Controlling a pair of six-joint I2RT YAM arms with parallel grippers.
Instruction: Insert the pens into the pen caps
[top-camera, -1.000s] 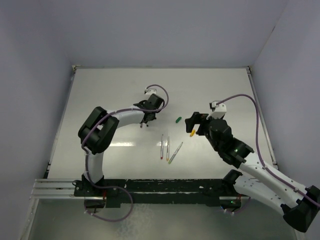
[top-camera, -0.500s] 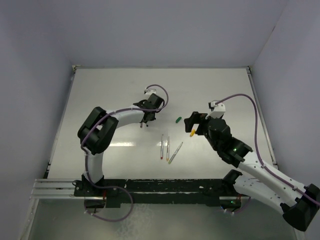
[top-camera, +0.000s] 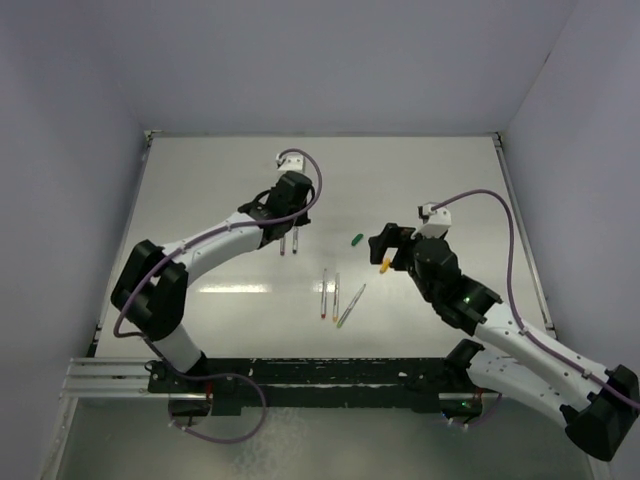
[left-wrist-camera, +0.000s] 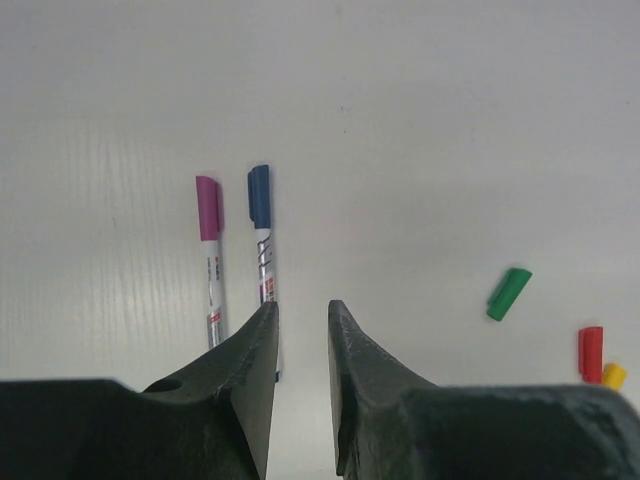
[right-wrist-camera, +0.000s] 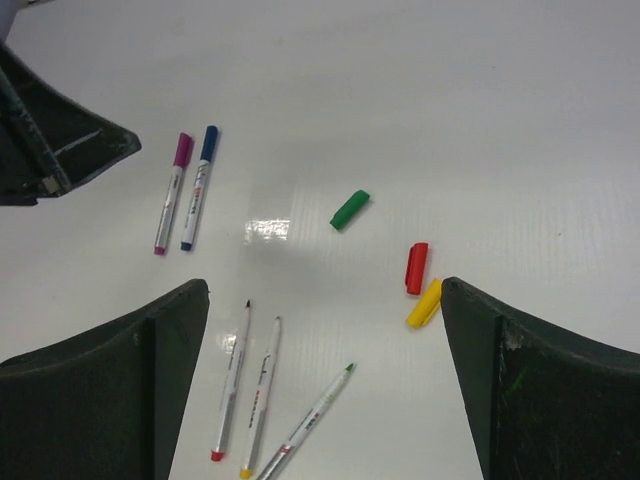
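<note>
Two capped pens lie side by side, one with a purple cap (left-wrist-camera: 209, 255) and one with a blue cap (left-wrist-camera: 262, 245); both also show in the right wrist view (right-wrist-camera: 171, 195). My left gripper (left-wrist-camera: 301, 318) is just behind them, jaws a narrow gap apart and empty. Three uncapped pens (right-wrist-camera: 258, 395) lie mid-table (top-camera: 336, 295), tips in red, yellow and green. Loose green cap (right-wrist-camera: 350, 209), red cap (right-wrist-camera: 417, 268) and yellow cap (right-wrist-camera: 424, 304) lie to their right. My right gripper (right-wrist-camera: 322, 285) is wide open and empty above them, the yellow cap beside its right finger.
The white table (top-camera: 200, 200) is walled by grey panels at the back and both sides. My left gripper (top-camera: 288, 225) and right gripper (top-camera: 388, 250) are about two pen lengths apart, with the green cap (top-camera: 355, 239) between them.
My left arm has stretched out and its gripper has lifted up from the two capped pens. The right arm has not moved.
</note>
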